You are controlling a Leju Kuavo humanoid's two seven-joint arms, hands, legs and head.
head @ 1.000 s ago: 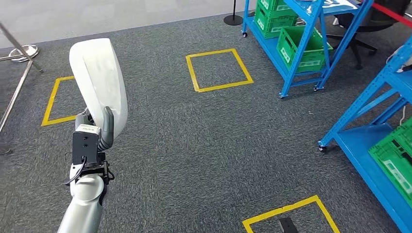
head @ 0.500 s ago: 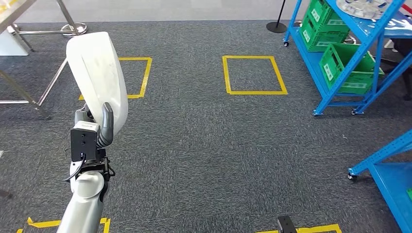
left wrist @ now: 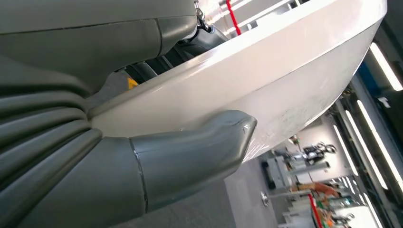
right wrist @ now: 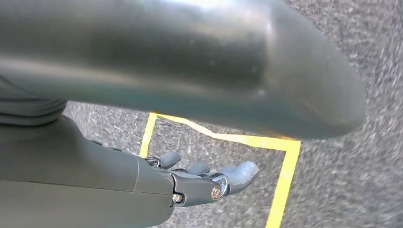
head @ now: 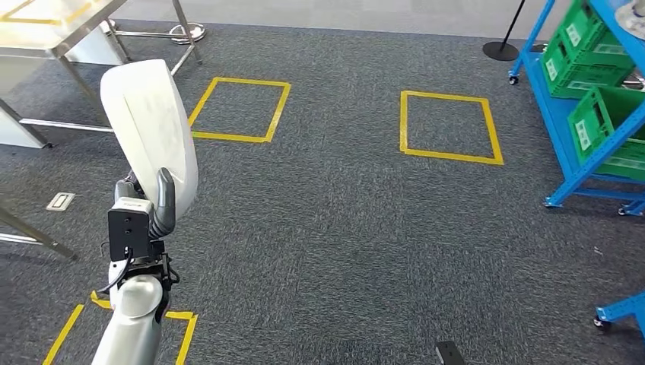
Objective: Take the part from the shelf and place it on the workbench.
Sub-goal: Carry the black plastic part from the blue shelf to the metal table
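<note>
The part [head: 150,125] is a smooth, glossy white shell, long and rounded like a curved panel, with faint grey scuffs on its face. It stands nearly upright, narrow end down, gripped at its lower edge by the left hand [head: 156,205], whose thick grey thumb [left wrist: 190,154] presses across its surface, above the carpet.

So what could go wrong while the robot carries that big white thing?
The white part stands tall above the left hand, which grips it low with the thumb across one face, so walking could make it tip or slip. It also blocks part of the head view, so the robot might misjudge the table leg nearby. The right hand hangs free, offering no support.
</note>
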